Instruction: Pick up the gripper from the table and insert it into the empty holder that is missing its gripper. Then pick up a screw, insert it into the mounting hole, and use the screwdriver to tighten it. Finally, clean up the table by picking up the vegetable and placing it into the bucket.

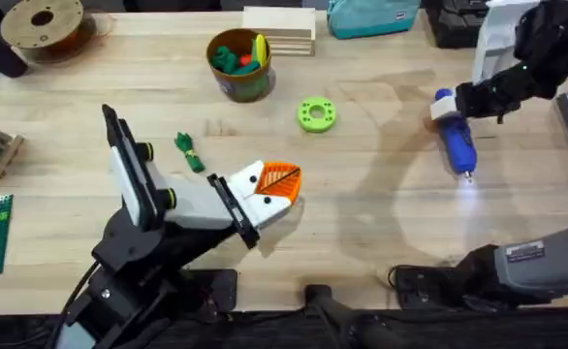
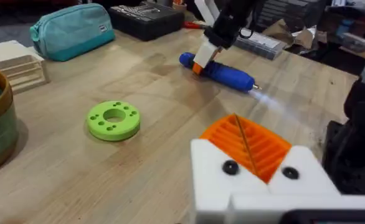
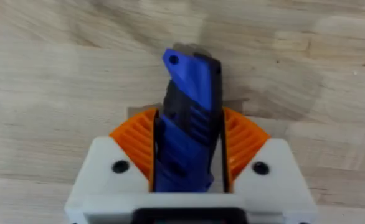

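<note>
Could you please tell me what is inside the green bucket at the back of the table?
The bucket holds toy pieces: something dark green, a red piece and a yellow piece poke above the rim. Whatever lies beneath them, and the bucket's floor, is covered.

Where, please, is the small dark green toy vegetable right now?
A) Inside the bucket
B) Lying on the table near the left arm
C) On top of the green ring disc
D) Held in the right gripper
B: the vegetable lies on the bare table beside the left arm, outside the bucket.
</note>
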`<act>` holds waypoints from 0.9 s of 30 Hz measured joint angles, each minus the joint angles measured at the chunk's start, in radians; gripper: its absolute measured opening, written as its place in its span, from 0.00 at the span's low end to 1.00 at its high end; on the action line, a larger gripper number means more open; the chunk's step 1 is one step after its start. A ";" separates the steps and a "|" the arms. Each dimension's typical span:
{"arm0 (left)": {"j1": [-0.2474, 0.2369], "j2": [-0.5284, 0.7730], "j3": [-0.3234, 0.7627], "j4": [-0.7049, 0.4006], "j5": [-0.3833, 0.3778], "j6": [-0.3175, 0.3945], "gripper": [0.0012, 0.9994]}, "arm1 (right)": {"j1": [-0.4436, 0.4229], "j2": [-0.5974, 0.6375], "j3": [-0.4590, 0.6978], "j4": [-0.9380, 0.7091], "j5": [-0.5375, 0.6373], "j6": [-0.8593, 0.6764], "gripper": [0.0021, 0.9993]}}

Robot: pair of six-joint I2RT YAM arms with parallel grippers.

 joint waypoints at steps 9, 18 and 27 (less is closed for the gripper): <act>0.000 0.000 0.000 0.000 0.000 0.000 0.00 | -0.002 -0.009 0.000 -0.029 0.001 0.008 0.03; 0.000 0.000 0.000 0.000 0.000 0.000 0.00 | -0.002 -0.197 0.000 -0.089 -0.018 0.053 0.03; 0.000 0.000 0.000 0.000 0.000 0.000 0.00 | -0.001 -0.539 -0.066 -0.091 -0.142 0.089 0.03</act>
